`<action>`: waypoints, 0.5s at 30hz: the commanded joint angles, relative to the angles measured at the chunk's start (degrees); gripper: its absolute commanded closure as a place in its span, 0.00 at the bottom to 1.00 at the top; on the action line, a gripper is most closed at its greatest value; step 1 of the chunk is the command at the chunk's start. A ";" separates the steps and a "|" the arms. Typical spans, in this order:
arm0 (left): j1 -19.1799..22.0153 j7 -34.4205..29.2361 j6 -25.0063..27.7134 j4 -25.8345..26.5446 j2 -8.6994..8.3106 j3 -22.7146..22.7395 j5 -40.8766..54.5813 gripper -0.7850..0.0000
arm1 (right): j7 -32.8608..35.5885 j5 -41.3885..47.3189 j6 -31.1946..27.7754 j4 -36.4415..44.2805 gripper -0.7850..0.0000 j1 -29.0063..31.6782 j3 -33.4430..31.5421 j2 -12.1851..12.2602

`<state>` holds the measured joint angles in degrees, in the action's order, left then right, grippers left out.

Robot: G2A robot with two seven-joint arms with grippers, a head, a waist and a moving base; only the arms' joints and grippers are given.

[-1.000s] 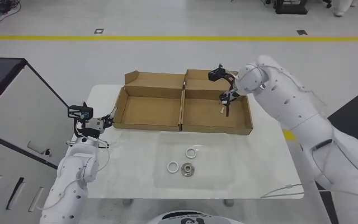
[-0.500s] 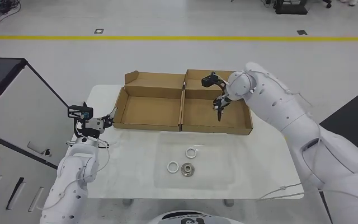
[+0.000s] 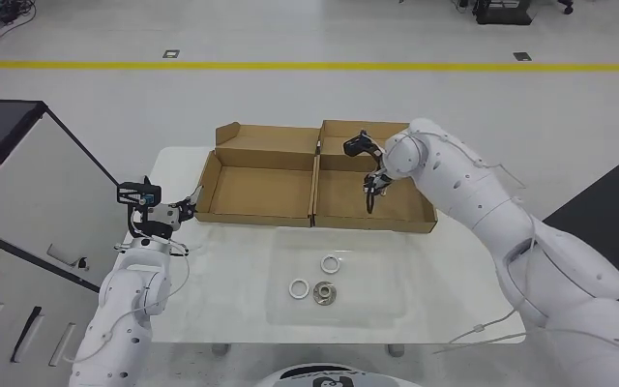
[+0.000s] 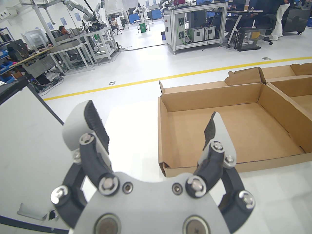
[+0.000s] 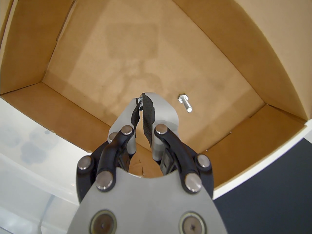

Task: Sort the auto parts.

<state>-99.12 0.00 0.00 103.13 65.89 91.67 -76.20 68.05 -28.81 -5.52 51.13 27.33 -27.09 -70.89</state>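
Two open brown cardboard boxes sit side by side at the centre of the white desk (image 3: 232,290). The right gripper (image 3: 370,198) hangs inside the right cardboard box (image 3: 338,198), above its floor. Its fingers (image 5: 148,113) are clamped on a small silver threaded bolt (image 5: 139,102), pinched at the very tips. A second silver hex-head bolt (image 5: 184,102) lies flat on the floor of that box, just beside the fingertips and not touching them.

The left gripper (image 3: 191,205) hovers at centre left of the top view, just outside the left wall of the left cardboard box (image 3: 261,192). Its fingers (image 4: 96,122) are spread wide apart with nothing between them.

Below the boxes, at lower centre of the top view, a clear plastic tray (image 3: 387,312) lies on the desk. It holds two white rings, one (image 3: 330,263) above and to the right of the other (image 3: 299,287), and a grey round metal part (image 3: 325,293) just beside the lower ring.
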 commanded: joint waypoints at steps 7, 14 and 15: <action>0.00 0.00 0.00 0.00 0.00 0.00 0.00 0.00 | -1.56 0.30 -0.33 -2.12 1.00 0.67 0.32 -1.50; 0.00 0.00 0.00 0.00 0.00 0.00 0.00 0.00 | -2.01 0.21 -0.59 -3.96 1.00 0.86 0.42 -2.59; 0.00 0.00 0.00 0.00 0.00 0.00 0.00 0.00 | -2.16 0.19 -0.55 -4.30 1.00 1.01 0.43 -2.78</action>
<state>-99.12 0.00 0.00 103.13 65.89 91.67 -76.20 65.98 -28.61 -6.11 47.06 28.24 -26.66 -73.55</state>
